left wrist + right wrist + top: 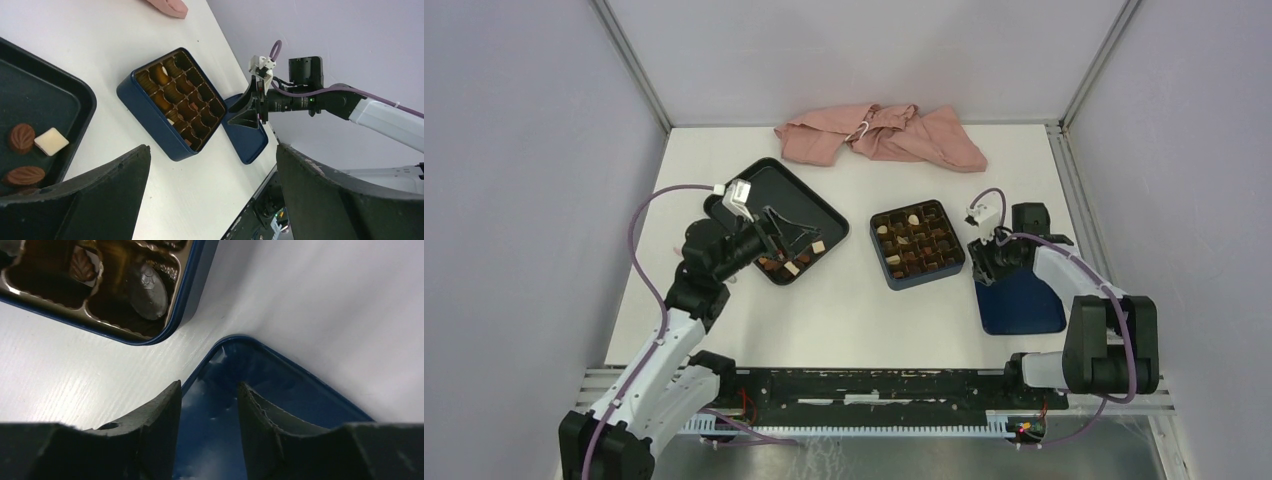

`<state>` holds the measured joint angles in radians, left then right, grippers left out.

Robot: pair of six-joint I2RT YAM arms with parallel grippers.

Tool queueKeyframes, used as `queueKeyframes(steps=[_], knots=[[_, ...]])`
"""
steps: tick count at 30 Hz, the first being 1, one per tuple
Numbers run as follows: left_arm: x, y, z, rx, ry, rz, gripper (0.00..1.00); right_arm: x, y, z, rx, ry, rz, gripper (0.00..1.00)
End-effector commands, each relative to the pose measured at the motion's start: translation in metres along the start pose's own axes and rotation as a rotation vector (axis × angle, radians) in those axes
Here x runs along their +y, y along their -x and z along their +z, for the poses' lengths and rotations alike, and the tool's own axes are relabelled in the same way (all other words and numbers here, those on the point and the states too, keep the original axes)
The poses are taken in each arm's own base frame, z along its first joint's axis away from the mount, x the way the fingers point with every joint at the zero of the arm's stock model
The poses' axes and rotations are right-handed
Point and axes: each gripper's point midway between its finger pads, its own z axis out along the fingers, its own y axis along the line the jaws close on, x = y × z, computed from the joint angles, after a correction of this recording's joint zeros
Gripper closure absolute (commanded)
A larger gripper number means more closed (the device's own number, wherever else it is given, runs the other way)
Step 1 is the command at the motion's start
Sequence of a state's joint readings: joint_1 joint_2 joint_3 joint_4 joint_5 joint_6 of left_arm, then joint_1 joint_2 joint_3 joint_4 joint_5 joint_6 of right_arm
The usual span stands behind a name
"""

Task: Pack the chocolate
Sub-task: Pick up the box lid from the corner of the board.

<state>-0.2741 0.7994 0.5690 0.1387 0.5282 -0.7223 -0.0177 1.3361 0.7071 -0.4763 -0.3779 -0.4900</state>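
Observation:
Several chocolate pieces [792, 266], brown and cream, lie in the near corner of the black tray [764, 185]. In the left wrist view two brown pieces [21, 137] and a white square [51, 141] show on the tray [75, 95]. My left gripper [796, 245] hangs over that corner, open wide and empty [212, 155]. The dark blue box [917, 243] holds several pieces in its brown grid; a dark one [147, 285] shows in the right wrist view. My right gripper [984, 262] is open a little and empty [209, 390], low over the corner of the blue lid [280, 390].
The blue lid [1021, 300] lies right of the box, under my right arm. A pink cloth [879, 135] is bunched at the back of the table. A black rail [874, 385] runs along the near edge. Grey walls close in both sides.

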Motion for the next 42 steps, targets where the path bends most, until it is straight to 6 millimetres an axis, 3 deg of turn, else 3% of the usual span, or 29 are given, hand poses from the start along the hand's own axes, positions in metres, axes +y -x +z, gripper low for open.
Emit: queueKeyframes(steps=[1,5,13,20,24,33,42], knots=[[-0.004,0.012,0.005,-0.089,-0.002,-0.018,0.00,0.002,-0.006,0.012,0.007,-0.010,0.074,0.50],[-0.003,0.010,0.007,-0.085,0.003,-0.023,0.00,0.009,-0.006,0.018,0.016,-0.002,0.072,0.53],[-0.001,0.005,0.010,-0.079,0.012,-0.036,0.00,0.000,-0.011,0.021,0.065,-0.105,0.051,0.61],[-0.003,0.004,0.010,-0.079,0.010,-0.039,0.00,-0.010,-0.015,0.019,0.091,-0.159,0.029,0.84],[-0.004,0.004,0.010,-0.077,0.011,-0.037,0.00,-0.021,-0.010,0.015,0.092,-0.207,0.005,0.91],[-0.005,0.002,0.010,-0.070,0.009,-0.034,0.00,-0.051,0.016,0.016,0.091,-0.269,-0.083,0.92],[-0.011,0.004,0.005,-0.091,-0.008,-0.022,0.00,-0.057,0.012,0.023,0.131,-0.240,-0.087,0.79]])
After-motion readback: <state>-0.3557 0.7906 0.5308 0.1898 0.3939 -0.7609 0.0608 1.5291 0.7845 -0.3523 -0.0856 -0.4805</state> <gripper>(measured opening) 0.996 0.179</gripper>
